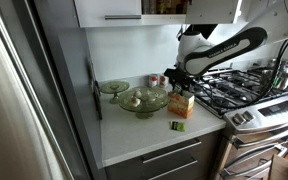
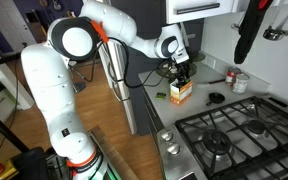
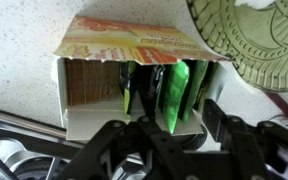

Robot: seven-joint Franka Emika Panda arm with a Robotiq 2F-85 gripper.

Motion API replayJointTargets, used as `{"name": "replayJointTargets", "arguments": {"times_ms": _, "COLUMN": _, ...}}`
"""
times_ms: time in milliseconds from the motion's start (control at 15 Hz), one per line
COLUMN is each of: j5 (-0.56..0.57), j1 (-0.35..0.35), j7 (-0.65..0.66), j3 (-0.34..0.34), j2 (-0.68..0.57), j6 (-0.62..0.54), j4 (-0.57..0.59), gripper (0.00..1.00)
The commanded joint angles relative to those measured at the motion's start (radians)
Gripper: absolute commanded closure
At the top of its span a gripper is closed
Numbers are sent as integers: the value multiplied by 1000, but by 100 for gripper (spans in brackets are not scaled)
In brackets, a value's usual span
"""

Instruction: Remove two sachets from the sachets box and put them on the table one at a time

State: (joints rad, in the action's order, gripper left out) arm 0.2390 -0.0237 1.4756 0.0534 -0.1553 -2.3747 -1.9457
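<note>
Yellow-orange sachets box [image 3: 134, 42] with reddish streaks; bright green sachets [image 3: 177, 95]; white speckled surface [image 3: 19, 40]; pale green ribbed bowl [image 3: 254, 45].

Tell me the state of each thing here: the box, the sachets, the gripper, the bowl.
Yellow-orange cardboard sachets box: open, flap folded back.
Dark green sachets inside it: standing upright.
One dark green sachet: lying out on the white countertop.
Robotiq gripper: open, above the box.
Green glass bowl: upright, beside the box.

Opposed exterior views; wrist close over box [image 3: 92, 86]
</note>
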Motion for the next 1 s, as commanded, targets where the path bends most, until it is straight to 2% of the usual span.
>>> {"name": "replayJointTargets", "arguments": {"times_ms": 0, "j5": 6, "j1": 19, "j7": 9, "j3": 15, "j2": 1, "j6": 39, "j4": 10, "gripper": 78}}
{"name": "replayJointTargets", "arguments": {"times_ms": 67, "j5": 10, "j1": 21, "j7": 11, "j3": 16, "j2": 2, "j6": 43, "j4": 11, "gripper": 74}}
{"name": "replayJointTargets", "arguments": {"times_ms": 200, "j5": 14, "j1": 21, "j7": 10, "j3": 16, "j2": 4, "j6": 50, "j4": 12, "gripper": 76}}
{"name": "replayJointTargets", "arguments": {"times_ms": 333, "j5": 14, "j1": 22, "j7": 8, "j3": 16, "j2": 7, "j6": 54, "j4": 11, "gripper": 73}}
{"name": "replayJointTargets", "arguments": {"times_ms": 467, "j5": 14, "j1": 22, "j7": 5, "j3": 16, "j2": 10, "j6": 54, "j4": 9, "gripper": 92}}
{"name": "replayJointTargets", "arguments": {"times_ms": 533, "j5": 16, "j1": 22, "j7": 4, "j3": 16, "j2": 12, "j6": 54, "j4": 8, "gripper": 94}}
{"name": "replayJointTargets", "arguments": {"times_ms": 600, "j5": 17, "j1": 22, "j7": 5, "j3": 17, "j2": 14, "j6": 53, "j4": 6, "gripper": 100}}
{"name": "replayJointTargets", "arguments": {"times_ms": 933, "j5": 33, "j1": 27, "j7": 15, "j3": 15, "j2": 55, "j6": 48, "j4": -20, "gripper": 100}}
